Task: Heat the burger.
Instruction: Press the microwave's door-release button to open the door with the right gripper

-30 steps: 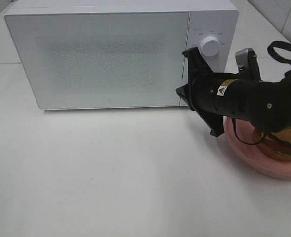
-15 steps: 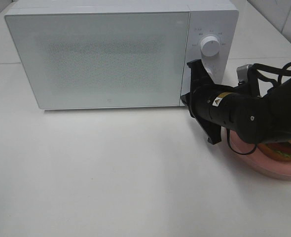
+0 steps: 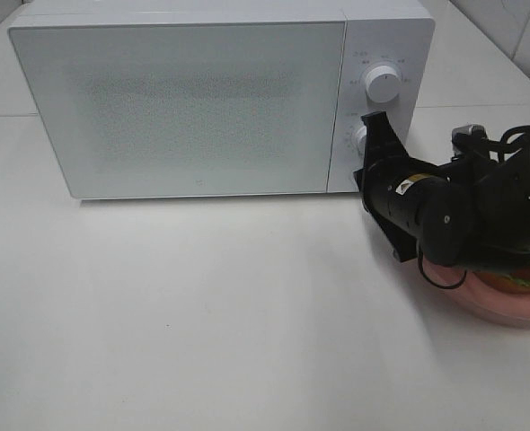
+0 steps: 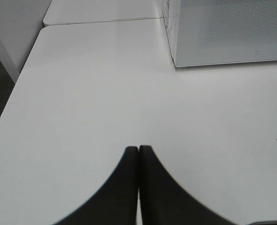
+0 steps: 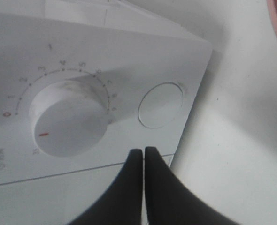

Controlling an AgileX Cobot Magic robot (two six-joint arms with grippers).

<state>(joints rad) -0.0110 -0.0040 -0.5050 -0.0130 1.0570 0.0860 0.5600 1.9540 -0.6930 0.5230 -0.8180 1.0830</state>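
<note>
Exterior high shows the round golden-bun burger, mostly hidden under the right arm, on a round pink plate beside the shut white microwave; no long axis or heading shows. Right gripper, pinched shut and empty, has swung from door edge to the round white panel button, so door-opening looks pending. Left gripper closed, empty.

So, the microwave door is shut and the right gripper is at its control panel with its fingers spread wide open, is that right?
Not quite: the right gripper is shut, jaws pressed together, as the right wrist view shows. It is at the control panel of the microwave, and the door is closed.
</note>
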